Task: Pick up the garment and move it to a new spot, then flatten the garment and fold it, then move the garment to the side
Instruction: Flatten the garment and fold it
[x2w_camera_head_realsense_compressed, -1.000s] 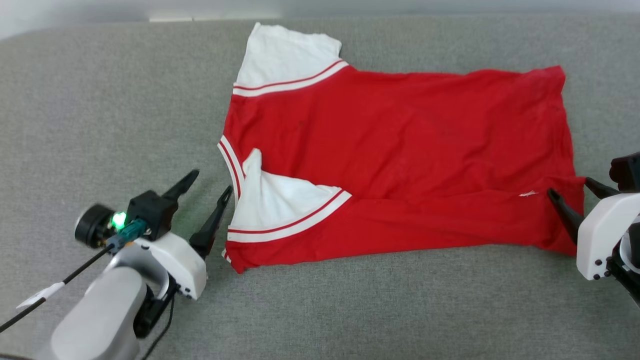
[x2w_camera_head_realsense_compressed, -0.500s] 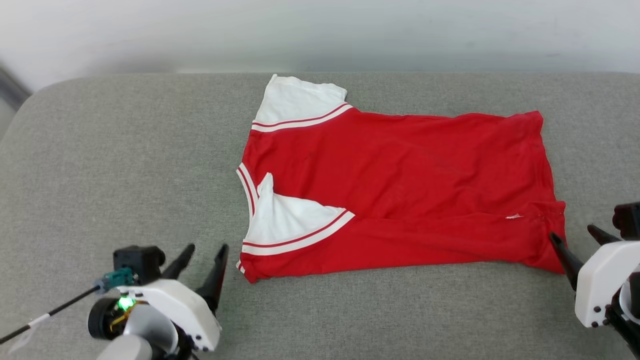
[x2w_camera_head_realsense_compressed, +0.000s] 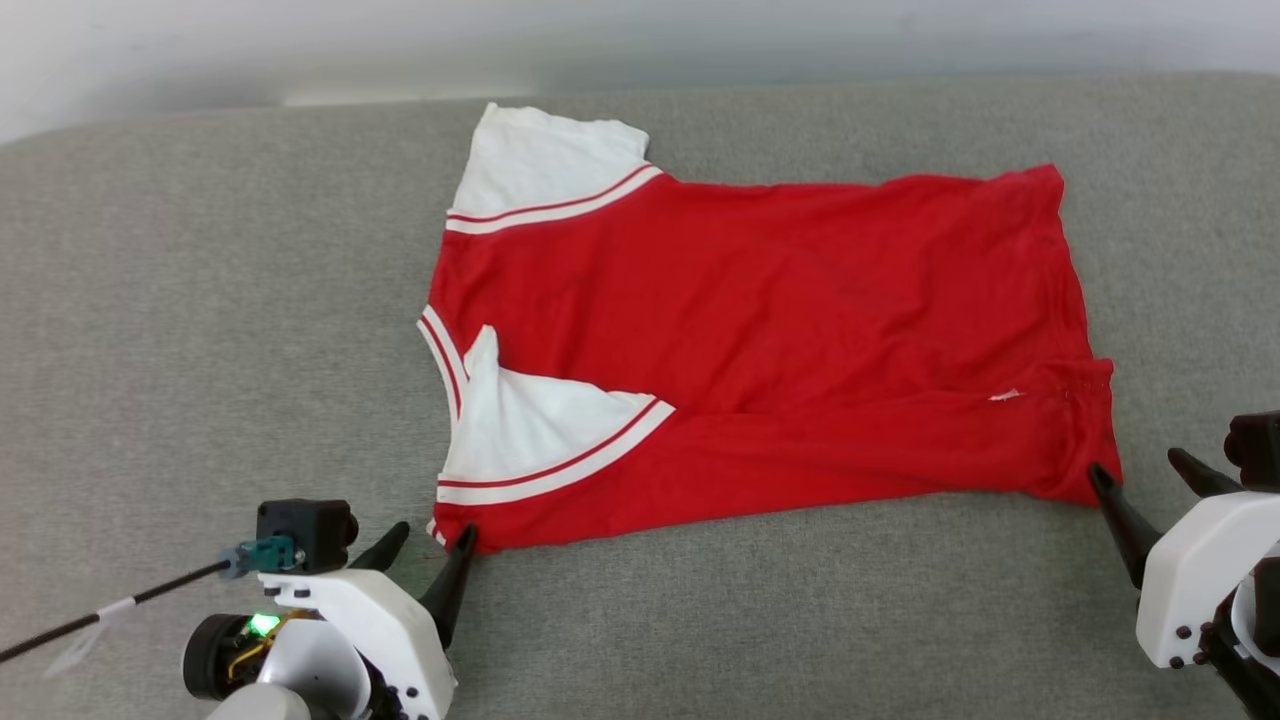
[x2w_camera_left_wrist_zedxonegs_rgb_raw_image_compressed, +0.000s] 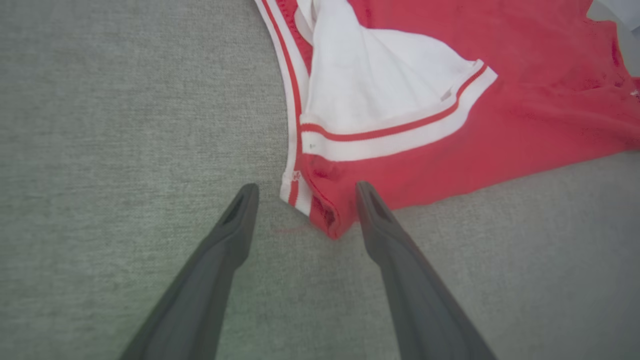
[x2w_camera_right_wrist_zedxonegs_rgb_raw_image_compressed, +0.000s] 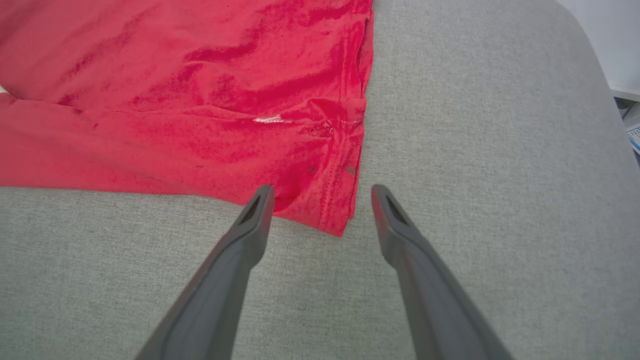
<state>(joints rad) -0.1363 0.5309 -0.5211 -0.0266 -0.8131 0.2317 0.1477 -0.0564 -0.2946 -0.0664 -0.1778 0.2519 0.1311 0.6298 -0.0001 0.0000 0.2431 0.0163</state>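
Red garment (x2w_camera_head_realsense_compressed: 760, 340) lies spread flat on grey cushion (x2w_camera_head_realsense_compressed: 200, 300), near white sleeve folded onto body. I see my left gripper (x2w_camera_head_realsense_compressed: 433, 532) open, holding nothing, near shoulder corner between its fingers. My right gripper (x2w_camera_head_realsense_compressed: 1137, 463) open, empty, fingers straddling near hem corner.

Looks domestic: grey fabric cushion (x2w_camera_head_realsense_compressed: 200, 300), pale wall (x2w_camera_head_realsense_compressed: 300, 40).

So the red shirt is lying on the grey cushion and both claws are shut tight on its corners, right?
Not shut. The shirt does lie on the grey cushion, but the wrist views show the left gripper and right gripper open, fingers spread either side of a near corner.
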